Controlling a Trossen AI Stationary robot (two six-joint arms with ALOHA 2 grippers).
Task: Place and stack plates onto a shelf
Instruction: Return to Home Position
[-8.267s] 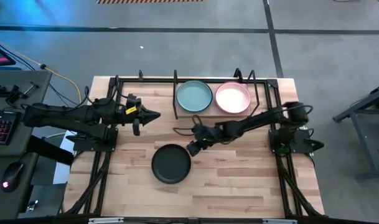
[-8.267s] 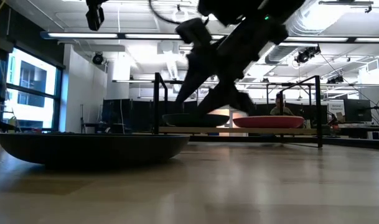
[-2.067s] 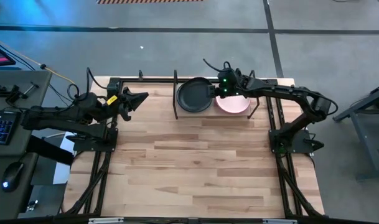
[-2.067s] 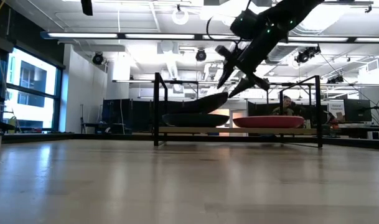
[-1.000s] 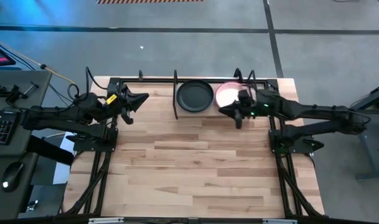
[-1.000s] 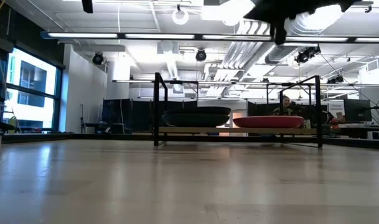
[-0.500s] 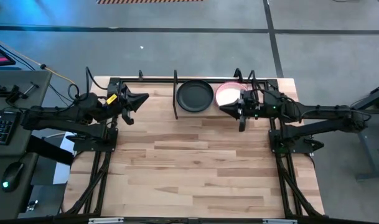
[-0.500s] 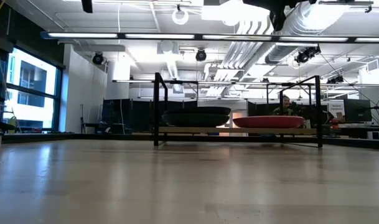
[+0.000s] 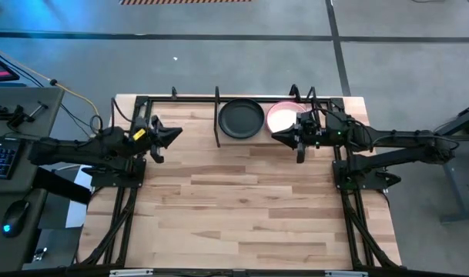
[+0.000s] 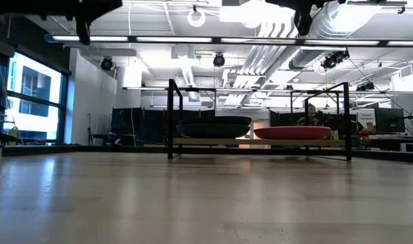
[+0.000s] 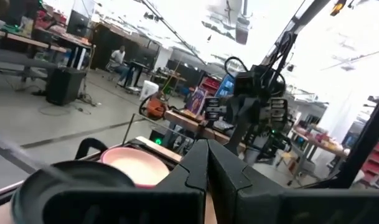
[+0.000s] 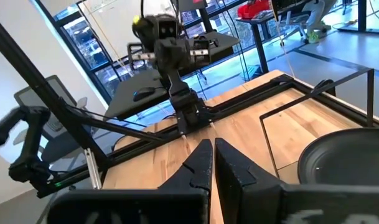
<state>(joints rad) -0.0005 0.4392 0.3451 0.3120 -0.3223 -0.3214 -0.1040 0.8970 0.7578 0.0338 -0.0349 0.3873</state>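
The shelf (image 9: 326,105) stands along the table's far edge, a light board (image 10: 260,142) between black rods. A black plate (image 9: 241,118) lies on its left part; in the low view it tops a dark stack (image 10: 213,127). A cream-pink plate (image 9: 283,114) rests on the board to its right. My right gripper (image 9: 274,136) hovers shut and holding nothing just in front of the pink plate, above the table. My left gripper (image 9: 177,132) is shut and holding nothing, near the table's far left.
The shelf's upright rods (image 9: 217,115) stand left of the black plate, and another (image 10: 347,120) stands at the shelf's right end. Bare butcher-block tabletop (image 9: 242,208) stretches from the shelf to the near edge. A person sits in the room beyond (image 10: 310,115).
My left gripper has moved a little toward the table's far edge, and now shows at the top left of the low view. My right gripper has risen a good way and is now in front of the pink plate. The black plate has moved from the tabletop onto the shelf's left part; the other plates have stayed where they were.
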